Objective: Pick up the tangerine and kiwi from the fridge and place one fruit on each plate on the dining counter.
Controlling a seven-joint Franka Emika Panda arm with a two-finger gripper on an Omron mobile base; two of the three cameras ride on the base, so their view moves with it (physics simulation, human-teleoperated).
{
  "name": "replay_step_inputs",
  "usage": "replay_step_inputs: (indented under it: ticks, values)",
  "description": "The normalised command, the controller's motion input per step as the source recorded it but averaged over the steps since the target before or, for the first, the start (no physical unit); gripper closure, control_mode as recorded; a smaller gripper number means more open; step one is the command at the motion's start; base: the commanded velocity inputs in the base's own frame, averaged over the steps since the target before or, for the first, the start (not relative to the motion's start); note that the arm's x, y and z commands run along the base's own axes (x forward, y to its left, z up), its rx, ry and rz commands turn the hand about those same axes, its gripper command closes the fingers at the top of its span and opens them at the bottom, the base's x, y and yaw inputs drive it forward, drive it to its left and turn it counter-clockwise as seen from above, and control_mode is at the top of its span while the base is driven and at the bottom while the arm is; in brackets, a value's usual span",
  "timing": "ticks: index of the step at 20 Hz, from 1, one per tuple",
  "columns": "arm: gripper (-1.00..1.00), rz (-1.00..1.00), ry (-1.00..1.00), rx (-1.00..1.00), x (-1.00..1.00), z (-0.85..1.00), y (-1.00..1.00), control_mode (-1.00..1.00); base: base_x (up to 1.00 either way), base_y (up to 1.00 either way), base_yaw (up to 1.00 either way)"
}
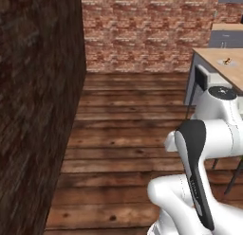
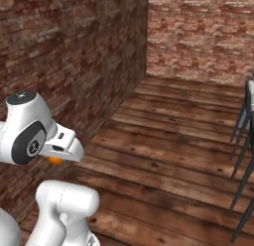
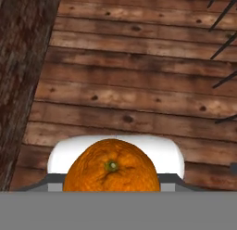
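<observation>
The tangerine (image 3: 111, 166) sits clamped in my pincer (image 3: 111, 187) at the bottom of the hand view (over bare floorboards), so both fruits are yet to be plated.

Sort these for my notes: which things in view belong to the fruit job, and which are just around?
Job: tangerine, shut in the gripper; dining counter.
Around: brick wall, wooden floor, stool legs.

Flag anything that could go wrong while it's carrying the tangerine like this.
1. The tangerine is round and sits in the gripper high above the wooden floor; a jolt could drop it.
2. The brick wall is close beside the arm, so a turn might clip it.
</observation>
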Motion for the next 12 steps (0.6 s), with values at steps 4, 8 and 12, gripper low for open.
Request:
replay_step_inputs:
  ticks: [4,8,12]
  values:
    - [1.0,0.0,0.0,0.0,0.0,0.0,0.0,1.0,1.0,0.02,-0.25]
    - [1.0,0.0,0.0,0.0,0.0,0.0,0.0,1.0,1.0,0.0,-0.19]
    - [1.0,0.0,0.0,0.0,0.0,0.0,0.0,1.0,1.0,0.01,-0.18]
